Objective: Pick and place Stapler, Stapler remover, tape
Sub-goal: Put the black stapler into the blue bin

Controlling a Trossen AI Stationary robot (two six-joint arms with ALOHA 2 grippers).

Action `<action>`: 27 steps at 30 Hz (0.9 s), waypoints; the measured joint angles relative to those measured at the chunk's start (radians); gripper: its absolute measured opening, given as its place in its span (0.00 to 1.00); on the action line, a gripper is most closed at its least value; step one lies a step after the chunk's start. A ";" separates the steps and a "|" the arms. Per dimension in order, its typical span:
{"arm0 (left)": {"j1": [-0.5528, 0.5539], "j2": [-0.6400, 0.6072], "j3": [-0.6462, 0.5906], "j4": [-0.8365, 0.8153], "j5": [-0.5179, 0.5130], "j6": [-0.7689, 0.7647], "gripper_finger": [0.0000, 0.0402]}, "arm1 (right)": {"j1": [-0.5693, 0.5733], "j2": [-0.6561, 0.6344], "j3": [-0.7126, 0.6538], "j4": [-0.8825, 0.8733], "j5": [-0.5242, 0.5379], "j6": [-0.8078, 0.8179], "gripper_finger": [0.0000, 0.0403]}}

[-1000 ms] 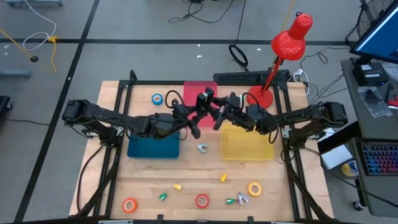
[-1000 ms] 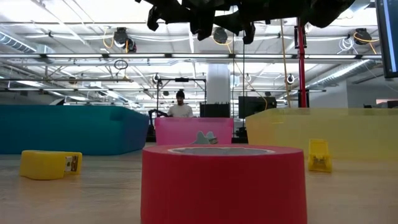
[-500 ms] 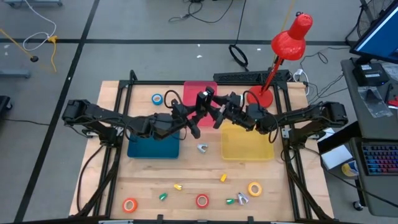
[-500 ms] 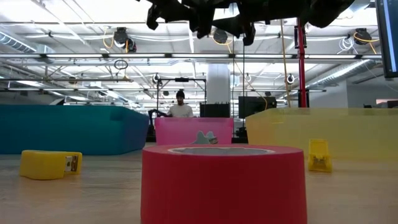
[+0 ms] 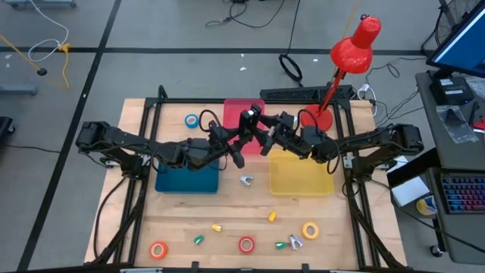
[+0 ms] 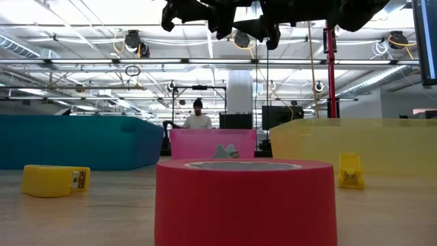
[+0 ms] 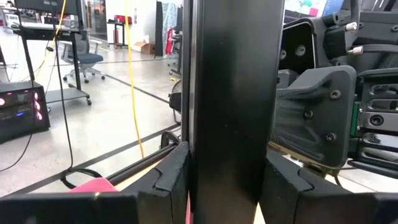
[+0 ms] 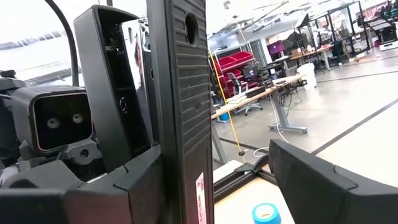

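Opening wider over the last second, my right end effector (image 8: 224, 165) has let go of the black stapler (image 7: 230, 93); one finger (image 8: 323, 180) stands clear of it. My left end effector (image 7: 224, 180) is clamped on the stapler, upright between its fingers, with the pink tray (image 5: 235, 106) below. I judge the handover done; lowering comes next. The blue tape (image 5: 191, 120) lies beside my left arm.

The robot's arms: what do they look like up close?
Both arms are dark, nearly black, jointed in chunky segments, with cables running along them. The left gripper and right gripper end in flat, angular black fingers. A moulded grey housing with screws and twin camera lenses sits behind the fingers.
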 joint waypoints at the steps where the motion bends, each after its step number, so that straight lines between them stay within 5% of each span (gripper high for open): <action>1: 0.000 0.001 -0.001 0.000 0.000 0.002 0.35 | 0.000 0.000 0.000 -0.004 0.000 0.001 0.66; 27: -0.001 0.002 -0.001 -0.033 0.006 -0.003 0.35 | 0.001 0.000 0.000 -0.002 -0.001 0.007 0.66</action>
